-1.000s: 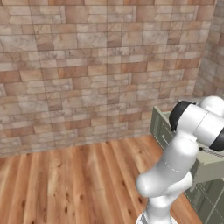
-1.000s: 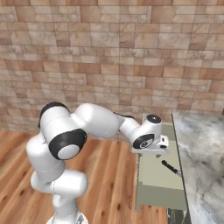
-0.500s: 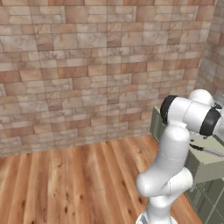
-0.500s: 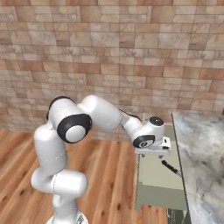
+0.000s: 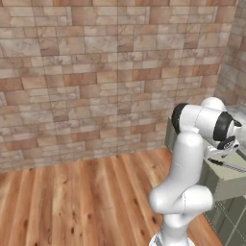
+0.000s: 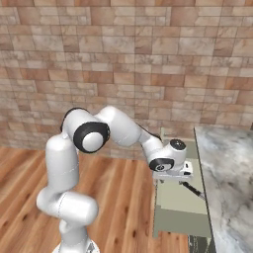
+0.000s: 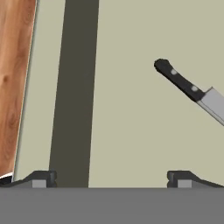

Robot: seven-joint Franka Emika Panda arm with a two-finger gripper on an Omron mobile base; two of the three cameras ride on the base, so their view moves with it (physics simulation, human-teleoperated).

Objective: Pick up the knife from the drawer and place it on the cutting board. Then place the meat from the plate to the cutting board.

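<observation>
The drawer (image 6: 177, 203) stands pulled out, its pale beige floor (image 7: 131, 131) bare except for the knife (image 7: 179, 81). The knife lies at an angle, black handle toward the middle and silver blade running off the right edge of the hand view. It also appears as a thin dark line, the knife (image 6: 193, 190) near the drawer's counter side, and as the knife (image 5: 229, 166) from the left. My gripper (image 7: 111, 180) hangs open just above the drawer (image 5: 230, 178), pointing down, with the knife ahead and to the right of its fingertips (image 7: 41, 179). Nothing is between the fingers. The cutting board, plate and meat are out of view.
A marble counter (image 6: 227, 183) runs along the drawer's right side. Wooden floor (image 6: 123, 197) lies to the left of the drawer, and a brick wall (image 5: 96, 72) stands behind. A dark band (image 7: 74, 87) crosses the drawer floor near its left edge.
The arm's elbow has swung up and over, and the hand has settled a little lower over the drawer. The gripper stayed open and the knife has not moved.
</observation>
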